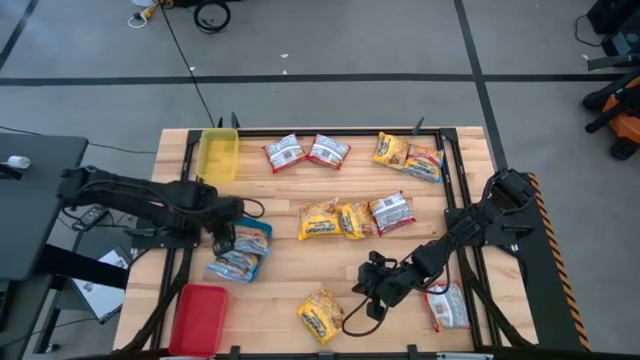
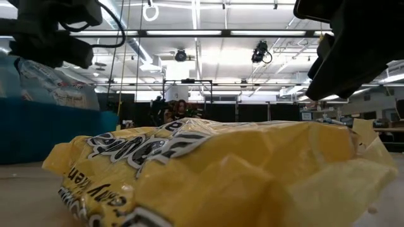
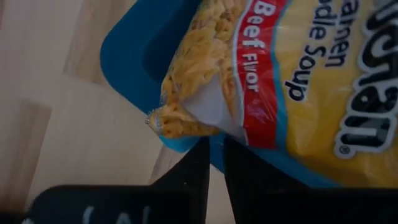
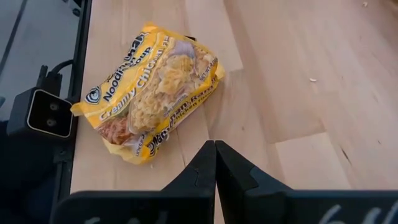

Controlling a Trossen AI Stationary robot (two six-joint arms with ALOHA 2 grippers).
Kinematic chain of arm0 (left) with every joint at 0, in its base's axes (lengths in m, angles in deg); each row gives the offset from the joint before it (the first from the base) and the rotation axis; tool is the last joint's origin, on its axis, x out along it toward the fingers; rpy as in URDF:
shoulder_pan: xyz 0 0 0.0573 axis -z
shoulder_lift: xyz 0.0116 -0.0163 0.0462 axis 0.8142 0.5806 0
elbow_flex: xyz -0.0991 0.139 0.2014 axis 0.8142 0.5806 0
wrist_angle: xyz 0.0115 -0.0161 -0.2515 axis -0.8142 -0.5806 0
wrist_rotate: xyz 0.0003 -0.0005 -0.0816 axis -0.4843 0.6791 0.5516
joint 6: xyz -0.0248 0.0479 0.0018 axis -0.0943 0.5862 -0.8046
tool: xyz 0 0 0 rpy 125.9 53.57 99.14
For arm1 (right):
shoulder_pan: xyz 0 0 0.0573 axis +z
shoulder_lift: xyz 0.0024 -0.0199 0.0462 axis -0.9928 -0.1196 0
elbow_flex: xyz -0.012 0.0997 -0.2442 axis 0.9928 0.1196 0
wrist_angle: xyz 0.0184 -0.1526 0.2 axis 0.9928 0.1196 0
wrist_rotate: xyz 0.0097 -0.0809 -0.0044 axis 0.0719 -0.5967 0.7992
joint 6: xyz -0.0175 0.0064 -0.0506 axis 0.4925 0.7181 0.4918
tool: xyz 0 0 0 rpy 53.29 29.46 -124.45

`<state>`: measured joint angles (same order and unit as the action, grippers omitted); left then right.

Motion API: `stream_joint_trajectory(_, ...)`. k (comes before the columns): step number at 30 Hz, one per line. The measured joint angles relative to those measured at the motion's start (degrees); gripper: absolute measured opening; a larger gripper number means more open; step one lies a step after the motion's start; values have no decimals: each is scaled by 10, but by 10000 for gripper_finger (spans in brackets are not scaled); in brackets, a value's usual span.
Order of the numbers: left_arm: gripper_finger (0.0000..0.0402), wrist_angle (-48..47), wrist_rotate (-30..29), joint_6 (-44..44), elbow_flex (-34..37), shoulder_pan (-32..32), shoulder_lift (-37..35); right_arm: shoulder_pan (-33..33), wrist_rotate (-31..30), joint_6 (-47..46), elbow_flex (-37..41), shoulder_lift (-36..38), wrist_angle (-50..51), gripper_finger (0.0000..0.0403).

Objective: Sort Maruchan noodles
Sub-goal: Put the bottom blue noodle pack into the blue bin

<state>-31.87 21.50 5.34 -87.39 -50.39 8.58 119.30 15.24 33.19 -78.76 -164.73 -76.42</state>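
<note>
Right claw (image 1: 375, 283): lower centre of high view, fingers pressed together, empty, beside yellow packet (image 1: 321, 315) lying flat on wooden surface (image 1: 300, 255).
Left claw (image 1: 224, 238): centre left, fingers pinching beef-flavour packet, over blue tray (image 3: 134, 62).
Other noodle packets: scattered upper and centre; one at lower right (image 1: 447, 305).
Yellow tray (image 1: 218, 154) upper left; red tray (image 1: 198, 318) lower left.
Risk: crinkled, glossy film likely slips from pinch; puffy corner may tear, brittle noodle block may crack.
</note>
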Motion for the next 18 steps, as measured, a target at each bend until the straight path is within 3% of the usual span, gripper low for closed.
stream_joint_trajectory(7,50,53,17,23,0,-1,53,1,0,-3,0,0,-1,11)
stream_joint_trajectory(18,50,56,26,18,-2,-6,108,1,-14,11,0,0,-4,11)
